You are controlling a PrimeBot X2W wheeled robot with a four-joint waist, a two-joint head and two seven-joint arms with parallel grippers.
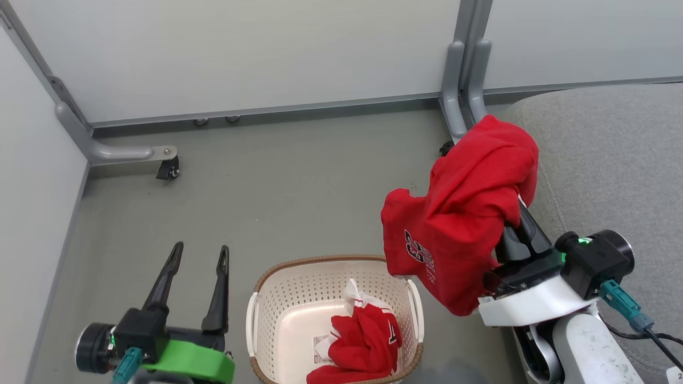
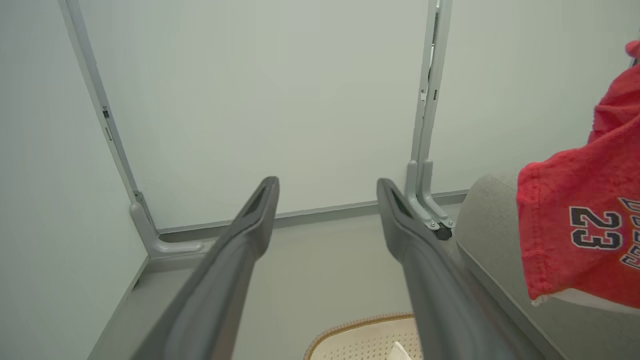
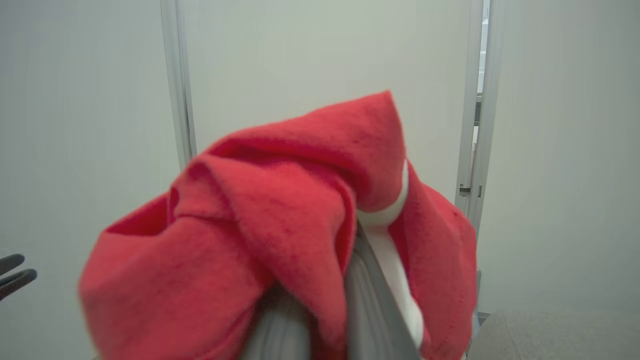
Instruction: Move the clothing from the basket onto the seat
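My right gripper [image 1: 520, 205] is shut on a red jersey with a "23" [image 1: 464, 213], which hangs draped over its fingers above the floor, between the basket and the seat. That jersey [image 3: 280, 235] wraps the fingers in the right wrist view, and its "23" jersey edge [image 2: 585, 225] shows at the right of the left wrist view. A second red garment with white trim [image 1: 363, 341] lies crumpled in the cream basket [image 1: 277, 304]. The grey seat [image 1: 613, 160] is at the right. My left gripper [image 1: 198, 253] is open and empty, left of the basket.
Pale partition walls [image 1: 240, 53] close off the back and left, with grey metal feet [image 1: 122, 153] and a post base [image 1: 459, 96] on the grey floor [image 1: 299, 176]. The basket lies just right of my left fingers.
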